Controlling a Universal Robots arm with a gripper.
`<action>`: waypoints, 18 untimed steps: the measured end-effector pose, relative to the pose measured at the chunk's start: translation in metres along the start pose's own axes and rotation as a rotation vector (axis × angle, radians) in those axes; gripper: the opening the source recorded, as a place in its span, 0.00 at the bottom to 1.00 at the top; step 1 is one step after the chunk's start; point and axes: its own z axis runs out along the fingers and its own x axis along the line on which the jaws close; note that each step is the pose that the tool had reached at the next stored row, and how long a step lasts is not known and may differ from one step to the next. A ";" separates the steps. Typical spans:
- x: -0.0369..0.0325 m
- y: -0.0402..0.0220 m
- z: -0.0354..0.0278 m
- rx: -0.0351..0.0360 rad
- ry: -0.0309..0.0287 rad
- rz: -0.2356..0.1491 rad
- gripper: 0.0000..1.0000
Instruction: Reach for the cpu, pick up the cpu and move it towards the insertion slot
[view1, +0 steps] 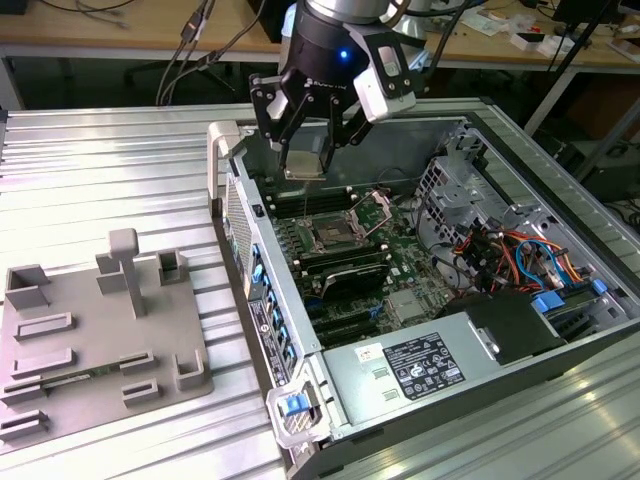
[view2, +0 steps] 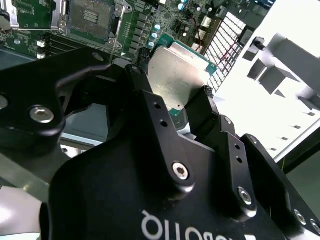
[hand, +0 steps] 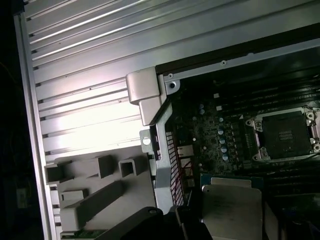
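Note:
The cpu, a flat square chip with a silvery top, hangs in the air over the far edge of the open computer case, with my gripper shut on it. In the second wrist view the black fingers clamp two opposite edges of the cpu. The insertion slot lies on the green board below the chip, toward the camera in the exterior view, its metal frame hinged open around a dark centre. Both wrist views show the slot apart from the held cpu.
A grey plastic tray with recesses and posts sits on the ribbed metal table at the exterior view's left. The case wall stands between the tray and the board. A power supply, cables and a drive cage crowd the case's right.

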 end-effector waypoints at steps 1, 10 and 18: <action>-0.0013 0.0019 0.0006 0.0002 0.0000 0.003 0.55; -0.0087 0.0151 0.0054 0.0009 -0.0002 0.021 0.55; -0.0128 0.0224 0.0081 0.0035 -0.0004 -0.003 0.55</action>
